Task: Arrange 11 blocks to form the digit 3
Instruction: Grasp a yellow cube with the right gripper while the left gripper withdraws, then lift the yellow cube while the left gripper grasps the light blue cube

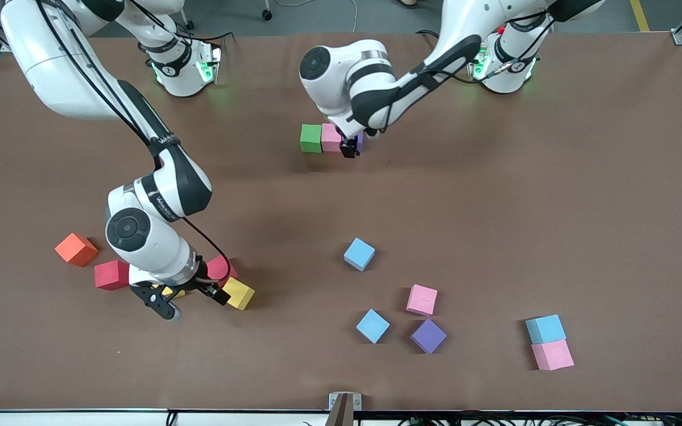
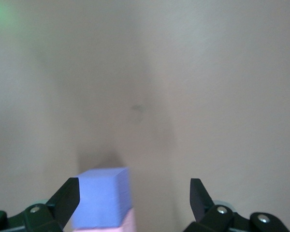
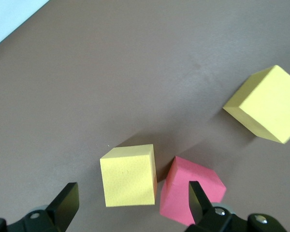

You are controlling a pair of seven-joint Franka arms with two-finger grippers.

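Up near the robots' bases, a short row has begun: a green block (image 1: 311, 138), a pink block (image 1: 330, 136) touching it, and a purple block (image 1: 359, 141) mostly hidden by the left gripper (image 1: 350, 148). That gripper hangs well above the purple end of the row with its jaws spread and nothing between them; in its wrist view the purple block (image 2: 102, 197) sits just inside one finger (image 2: 66, 199), seemingly free of it, though the blur makes this uncertain.

Toward the right arm's end of the table, the right gripper (image 1: 190, 299) is also spread wide and empty, well above a cluster of blocks. Its wrist view shows a yellow block (image 3: 129, 176) and a red block (image 3: 191, 190) close together between its fingers, with a second yellow block (image 3: 267, 104) lying apart. Nearby rest another red block (image 1: 111, 275) and the orange cube (image 1: 76, 249).

Loose blocks lie nearer the front camera: a light blue block (image 1: 359, 254), a pink one (image 1: 422, 299), a second light blue (image 1: 372, 325) and a second purple (image 1: 428, 335). Toward the left arm's end, a third light blue (image 1: 545, 329) touches a pink block (image 1: 552, 354).
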